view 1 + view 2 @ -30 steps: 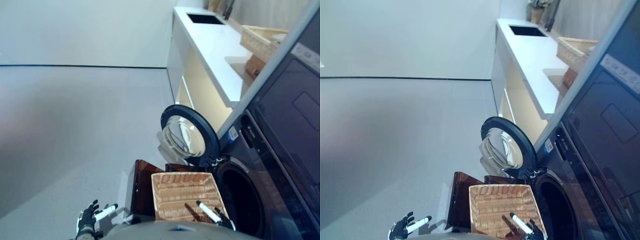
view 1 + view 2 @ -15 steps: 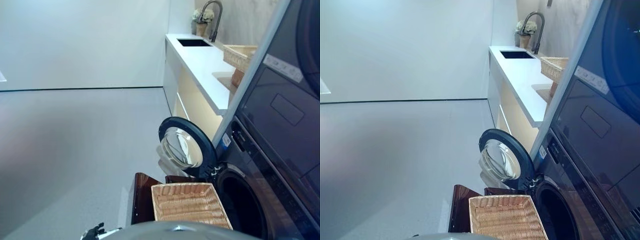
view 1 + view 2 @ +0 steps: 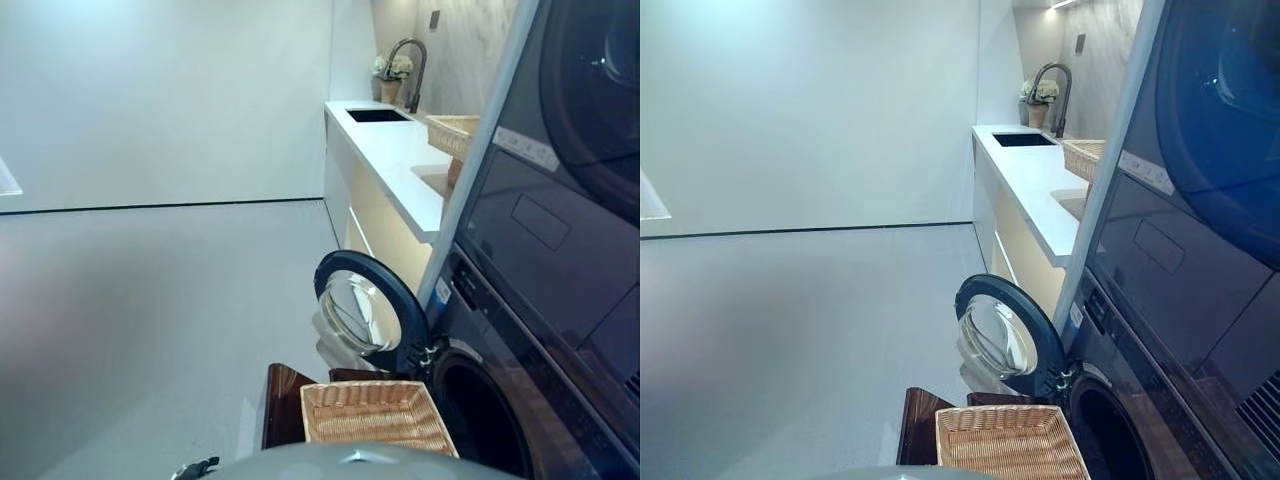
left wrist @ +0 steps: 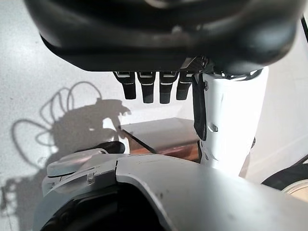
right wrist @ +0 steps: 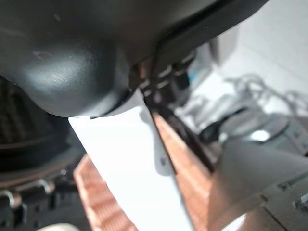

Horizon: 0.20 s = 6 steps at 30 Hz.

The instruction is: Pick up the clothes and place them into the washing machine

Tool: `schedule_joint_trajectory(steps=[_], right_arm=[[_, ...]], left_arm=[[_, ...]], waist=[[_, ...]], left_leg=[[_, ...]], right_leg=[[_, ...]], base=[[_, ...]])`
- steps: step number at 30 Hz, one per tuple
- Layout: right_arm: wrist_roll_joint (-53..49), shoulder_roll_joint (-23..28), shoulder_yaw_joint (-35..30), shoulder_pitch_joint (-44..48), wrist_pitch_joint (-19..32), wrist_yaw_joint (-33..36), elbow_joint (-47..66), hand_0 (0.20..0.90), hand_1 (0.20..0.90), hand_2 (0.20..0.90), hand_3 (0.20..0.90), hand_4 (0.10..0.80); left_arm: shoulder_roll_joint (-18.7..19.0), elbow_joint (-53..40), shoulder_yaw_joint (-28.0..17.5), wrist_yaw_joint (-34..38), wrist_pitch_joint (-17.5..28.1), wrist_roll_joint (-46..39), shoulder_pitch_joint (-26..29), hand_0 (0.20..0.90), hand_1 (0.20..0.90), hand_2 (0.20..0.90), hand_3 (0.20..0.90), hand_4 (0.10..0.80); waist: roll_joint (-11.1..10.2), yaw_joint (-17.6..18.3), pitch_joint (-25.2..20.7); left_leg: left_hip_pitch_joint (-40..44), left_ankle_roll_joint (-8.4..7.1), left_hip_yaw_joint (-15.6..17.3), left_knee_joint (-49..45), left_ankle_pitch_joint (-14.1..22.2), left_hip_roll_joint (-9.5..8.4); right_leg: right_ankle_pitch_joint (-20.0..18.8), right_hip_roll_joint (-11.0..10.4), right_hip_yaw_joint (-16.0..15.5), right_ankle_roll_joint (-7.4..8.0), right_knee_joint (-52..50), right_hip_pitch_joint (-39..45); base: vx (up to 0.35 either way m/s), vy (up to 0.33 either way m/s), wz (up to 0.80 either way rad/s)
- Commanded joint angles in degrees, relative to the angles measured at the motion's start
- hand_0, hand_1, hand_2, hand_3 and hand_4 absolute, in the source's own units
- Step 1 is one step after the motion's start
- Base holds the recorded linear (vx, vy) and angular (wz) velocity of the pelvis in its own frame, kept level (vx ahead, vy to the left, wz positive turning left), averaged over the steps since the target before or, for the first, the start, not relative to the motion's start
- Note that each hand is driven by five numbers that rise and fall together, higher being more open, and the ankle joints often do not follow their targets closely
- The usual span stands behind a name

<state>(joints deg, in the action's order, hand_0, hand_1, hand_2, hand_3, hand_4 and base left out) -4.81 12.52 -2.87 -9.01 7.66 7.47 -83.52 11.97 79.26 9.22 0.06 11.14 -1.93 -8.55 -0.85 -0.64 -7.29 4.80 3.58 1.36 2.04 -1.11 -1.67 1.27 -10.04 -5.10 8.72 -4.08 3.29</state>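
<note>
**Laundry corner: stock on view**

Washing machine [image 3: 478, 322]: one, dark, with a second dark appliance stacked above it. Its round door [image 3: 365, 313] stands swung open. The drum mouth is dark, and I cannot tell what is inside.

Baskets: two, both wicker. The near basket [image 3: 375, 415] sits on a dark brown stool [image 3: 283, 400] just beside the drum mouth, and only bare weave shows inside it. The far basket [image 3: 1081, 157] stands on the white desk [image 3: 1040, 188], and its contents are hidden from me.

Desk fittings: one sink [image 3: 1018, 140], one curved tap [image 3: 1052, 85] and one pot of flowers [image 3: 1038, 92] at the far end.

Clothes: I can see none in either basket or in my left hand.

Left hand [image 4: 144, 89]: its wrist view shows the fingers hanging straight and slack, with the white-covered thumb alongside and nothing held. In the left eye view only a dark tip shows at the bottom edge, and in the right eye view none of it.

Right hand [image 5: 126, 160]: it shows only in its own wrist view, with the white thumb over wicker weave. The fingers are blurred in that view, but they are spread.
</note>
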Motion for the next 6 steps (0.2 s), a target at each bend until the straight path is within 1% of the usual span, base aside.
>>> schedule_joint_trajectory(steps=[1,6], right_arm=[[1.73,2.92,-1.07,3.31,-0.94,1.15,-4.79,0.900,0.900,0.900,0.900,0.800],[0.86,3.90,-1.51,4.18,-1.18,0.63,-5.11,0.900,0.900,0.900,0.900,0.800]], left_arm=[[-2.34,2.89,-0.83,-1.06,0.44,2.03,2.66,0.900,0.900,0.900,0.900,0.800],[-2.72,2.35,-0.72,-1.16,0.23,1.77,2.58,0.900,0.900,0.900,0.900,0.800]], waist=[[-0.14,0.70,-1.55],[-0.08,0.51,-1.59]], left_leg=[[-2.66,-4.21,-0.92,-2.85,0.45,0.89],[-2.46,-4.29,-1.09,-2.81,0.49,1.11]], right_leg=[[-2.31,2.34,-0.66,-3.05,1.16,-0.84],[-2.28,2.41,-0.80,-3.06,1.41,-0.52]], base=[[0.000,0.000,0.00],[0.000,0.000,0.00]])
